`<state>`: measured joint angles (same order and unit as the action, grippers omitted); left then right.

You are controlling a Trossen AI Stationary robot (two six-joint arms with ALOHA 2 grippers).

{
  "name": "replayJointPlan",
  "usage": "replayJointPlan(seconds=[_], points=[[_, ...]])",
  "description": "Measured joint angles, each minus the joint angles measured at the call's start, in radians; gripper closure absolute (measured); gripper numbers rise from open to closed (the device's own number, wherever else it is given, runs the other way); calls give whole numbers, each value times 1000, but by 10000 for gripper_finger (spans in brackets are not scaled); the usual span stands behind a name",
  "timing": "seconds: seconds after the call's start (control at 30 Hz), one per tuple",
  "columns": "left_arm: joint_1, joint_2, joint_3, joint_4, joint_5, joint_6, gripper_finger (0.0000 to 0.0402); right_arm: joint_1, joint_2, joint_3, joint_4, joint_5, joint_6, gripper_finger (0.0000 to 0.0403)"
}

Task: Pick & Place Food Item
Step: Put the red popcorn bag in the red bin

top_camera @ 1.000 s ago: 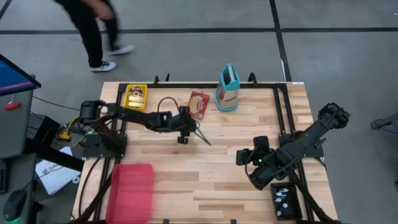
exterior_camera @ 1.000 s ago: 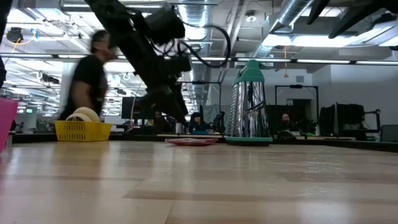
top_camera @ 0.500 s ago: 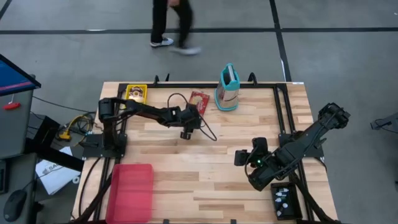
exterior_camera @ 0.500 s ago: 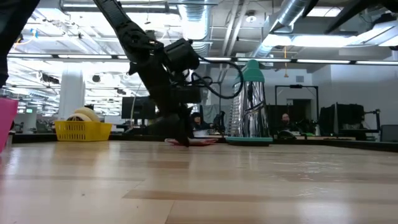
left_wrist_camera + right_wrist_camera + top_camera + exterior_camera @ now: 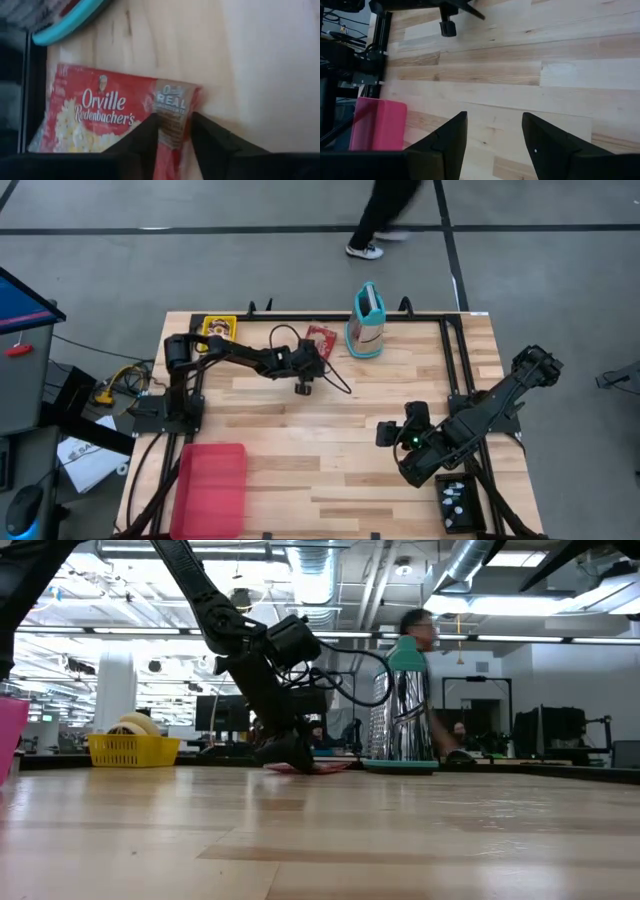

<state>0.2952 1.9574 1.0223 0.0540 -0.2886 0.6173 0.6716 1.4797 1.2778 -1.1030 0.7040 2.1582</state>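
Note:
A red popcorn packet (image 5: 100,112) lies flat on the wooden table (image 5: 330,450), near its far edge. In the high view the packet (image 5: 320,335) sits just left of the grater. My left gripper (image 5: 172,132) has come down on the packet's near end and is shut on it; in the low view this gripper (image 5: 292,752) is at table height by the packet (image 5: 318,767). My right gripper (image 5: 494,132) hovers open with nothing between its fingers, above the table's right half (image 5: 388,435). My left gripper pinches the packet's brownish near end (image 5: 171,117) between its two fingers (image 5: 150,132), which slant down from the table's left and near side. The end narrows and bunches between the fingers. The rest of the packet lies flat on the table.
A metal grater with a teal handle (image 5: 366,320) stands right of the packet. A yellow basket (image 5: 218,330) is at the far left and a pink bin (image 5: 212,488) at the near left. A person (image 5: 385,220) walks past beyond the far edge.
My left gripper has gone toward the table's far edge and down, onto the packet's near end. The packet has stayed where it was. The person beyond the table has walked from left to right.

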Motion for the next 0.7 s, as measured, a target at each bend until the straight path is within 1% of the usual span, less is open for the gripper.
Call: replayJointPlan(seconds=[0.1,0.2,0.23,0.33,0.4,0.5,0.6,0.7], points=[[17,2,-1,-1,-3,-34,331,0,0,0,1,0,0,221],[27,2,-2,-12,-17,-71,383,0,0,0,1,0,0,220],[28,2,-2,-15,-19,-87,392,0,0,0,1,0,0,220],[11,-31,-5,-53,-10,-129,398,2,0,0,7,0,0,221],[-12,-74,-6,-88,13,-157,400,5,0,0,8,0,-5,220],[-68,-180,-5,-148,44,-227,401,9,0,0,9,1,-9,220],[-138,-302,-6,-233,49,-307,401,11,0,0,11,6,-19,220],[-222,-435,-5,-327,50,-386,401,15,0,0,24,37,-41,220]])
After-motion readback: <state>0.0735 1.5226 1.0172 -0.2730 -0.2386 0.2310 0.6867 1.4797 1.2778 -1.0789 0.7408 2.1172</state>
